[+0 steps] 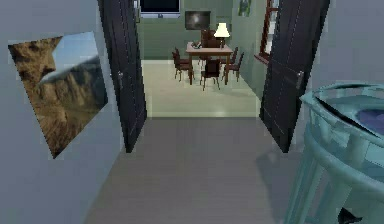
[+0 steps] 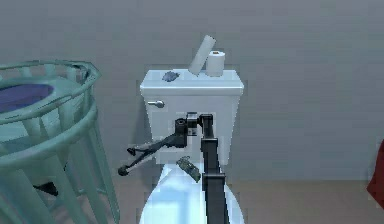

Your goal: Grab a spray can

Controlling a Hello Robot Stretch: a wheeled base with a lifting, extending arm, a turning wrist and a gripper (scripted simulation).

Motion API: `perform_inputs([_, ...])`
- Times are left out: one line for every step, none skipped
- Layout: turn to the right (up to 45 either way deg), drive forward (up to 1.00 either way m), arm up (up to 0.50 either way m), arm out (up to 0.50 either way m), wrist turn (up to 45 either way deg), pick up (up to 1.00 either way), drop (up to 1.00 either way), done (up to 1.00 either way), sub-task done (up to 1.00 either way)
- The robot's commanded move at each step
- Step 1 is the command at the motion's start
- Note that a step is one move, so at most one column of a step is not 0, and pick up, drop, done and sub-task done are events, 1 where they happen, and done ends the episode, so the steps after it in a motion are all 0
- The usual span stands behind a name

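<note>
White toilet tank stands behind the hand; I cannot tell whether it holds anything.

Forward view: I look slightly down through a doorway. Arm side view: close on toilet. Both share teal basket.

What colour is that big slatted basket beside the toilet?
Teal, a pale blue-green. The basket shows best in the arm side view, at its left.
</note>
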Motion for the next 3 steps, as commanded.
perform_inputs([0.0, 0.0, 0.0, 0.0, 45.0, 0.0, 0.0, 0.0, 0.0])
perform_inputs([0.0, 0.0, 0.0, 0.0, 45.0, 0.0, 0.0, 0.0, 0.0])
perform_inputs([0.0, 0.0, 0.0, 0.0, 18.0, 0.0, 0.0, 0.0, 0.0])
